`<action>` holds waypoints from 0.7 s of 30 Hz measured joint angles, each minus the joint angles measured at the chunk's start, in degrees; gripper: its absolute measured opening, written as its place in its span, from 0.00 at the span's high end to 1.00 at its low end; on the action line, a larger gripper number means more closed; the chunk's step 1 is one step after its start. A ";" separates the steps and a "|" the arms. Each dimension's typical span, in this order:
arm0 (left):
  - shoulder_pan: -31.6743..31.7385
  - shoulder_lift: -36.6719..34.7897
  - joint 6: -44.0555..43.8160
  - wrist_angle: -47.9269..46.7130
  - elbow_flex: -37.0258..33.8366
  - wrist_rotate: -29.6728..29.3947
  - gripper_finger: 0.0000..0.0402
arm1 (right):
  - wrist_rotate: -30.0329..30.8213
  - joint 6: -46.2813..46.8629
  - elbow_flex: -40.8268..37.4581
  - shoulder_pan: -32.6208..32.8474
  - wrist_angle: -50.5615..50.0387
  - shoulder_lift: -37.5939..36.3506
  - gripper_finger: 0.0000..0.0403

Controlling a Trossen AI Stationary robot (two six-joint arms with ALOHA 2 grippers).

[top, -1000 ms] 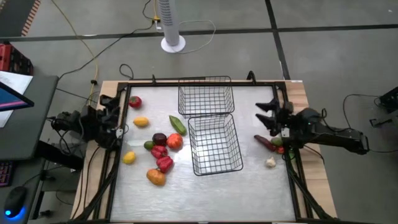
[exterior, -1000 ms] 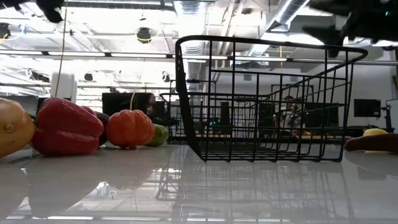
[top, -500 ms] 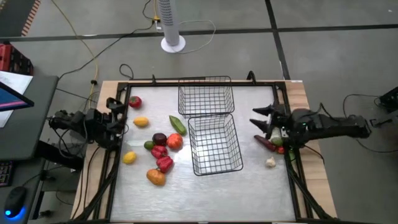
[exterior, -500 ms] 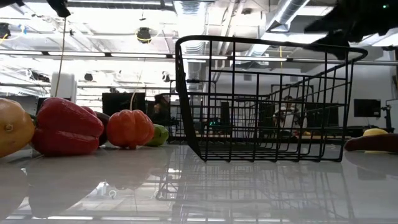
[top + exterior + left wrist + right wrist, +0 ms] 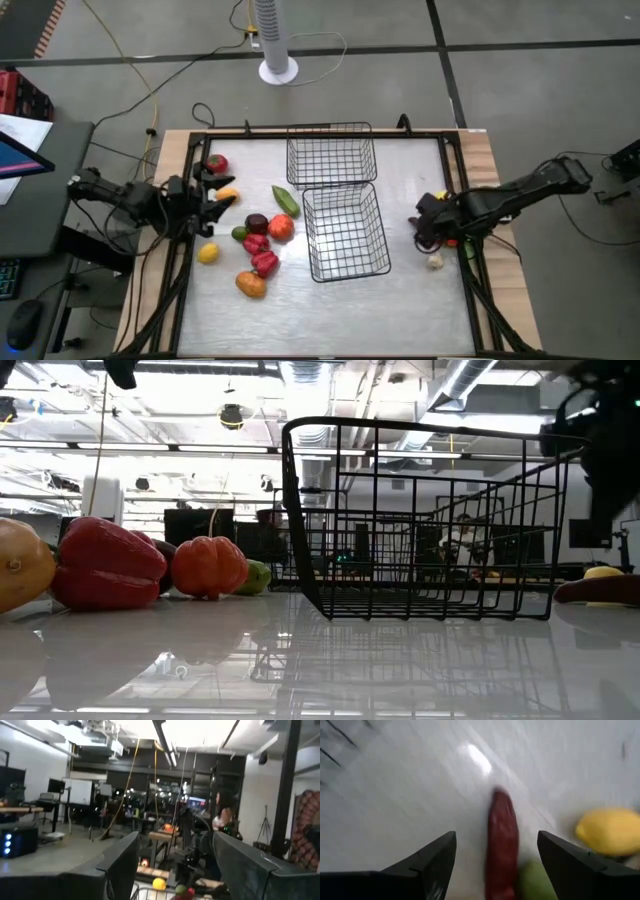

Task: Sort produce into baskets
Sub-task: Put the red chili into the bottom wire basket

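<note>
my right end effector (image 5: pixel 495 865) hung low over the right edge of the table (image 5: pixel 400 300), its two dark fingers (image 5: pixel 427 865) spread wide apart with nothing between them but the piece below. that piece was a long dark red chili-like vegetable (image 5: pixel 501 850), smooth and slim, its long axis running straight away from my wrist down the middle of the gap. beside its near end sat a green piece (image 5: pixel 535 880), touching or nearly so, and a little way off lay a yellow lemon-like fruit (image 5: pixel 607 831). from above, a whitish garlic-like piece (image 5: pixel 435 261) lay just beside my end effector on the table. the nearer basket (image 5: pixel 346 232) stood mid-table, tilted slightly, touching the farther basket (image 5: pixel 331 153) behind it; both were black wire mesh and held nothing. my left end effector (image 5: pixel 212 190) was at the left side, fingers apart and holding nothing, close to a red fruit (image 5: pixel 217 163) and a yellow-orange piece (image 5: pixel 228 196). the other produce clustered left of the baskets: a green pod-like piece (image 5: pixel 286 200) lying diagonally, a dark maroon piece (image 5: pixel 257 223), an orange-red tomato-like one (image 5: pixel 281 227), two red peppers (image 5: pixel 264 262), a small yellow fruit (image 5: pixel 207 253) and an orange one (image 5: pixel 250 285).
</note>
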 joint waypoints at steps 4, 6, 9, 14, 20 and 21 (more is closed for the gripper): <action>0.00 1.43 -1.13 0.17 0.44 -0.20 0.41 | -0.79 0.03 0.06 0.02 0.45 4.65 0.25; 0.00 1.41 -1.94 0.08 0.45 0.23 0.41 | -2.23 -0.20 0.02 -0.80 0.70 6.48 0.26; -0.02 1.26 -3.28 -0.20 0.45 0.54 0.41 | -3.37 -0.57 0.02 -2.60 0.55 8.55 0.27; -0.02 1.27 -4.11 -0.69 0.45 1.10 0.41 | -3.58 -5.05 0.02 -6.72 2.00 12.30 0.29; -0.11 1.24 -4.70 -1.59 0.45 1.13 0.41 | -6.56 -11.49 0.02 -12.32 3.53 17.68 0.29; -0.11 1.24 -4.70 -1.62 0.45 1.12 0.41 | -6.68 -12.10 0.02 -12.98 3.51 18.40 0.29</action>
